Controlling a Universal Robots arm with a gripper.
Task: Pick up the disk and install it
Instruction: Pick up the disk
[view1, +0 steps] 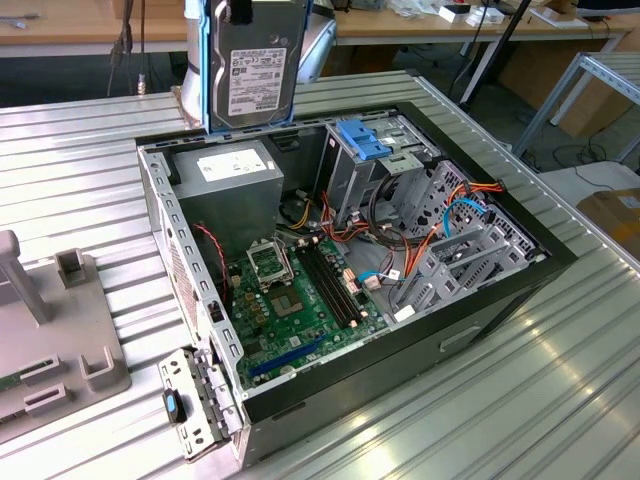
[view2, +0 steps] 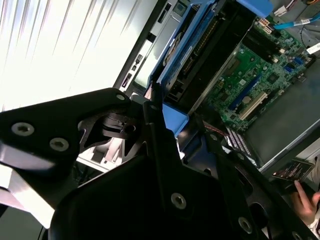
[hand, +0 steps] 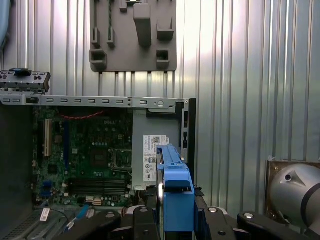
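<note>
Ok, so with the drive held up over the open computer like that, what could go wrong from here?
The tool holds the grey rectangular disk in its bright blue plastic frame upright above the open black computer case; a slip could drop it onto the green motherboard. Loose orange and blue cables crowd the grey metal drive cage and might snag it. A person's hand shows beside the case, possibly in the way.

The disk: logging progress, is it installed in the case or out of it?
Out. It is held upright in the tool, above the open computer case, clear of the drive cage.
</note>
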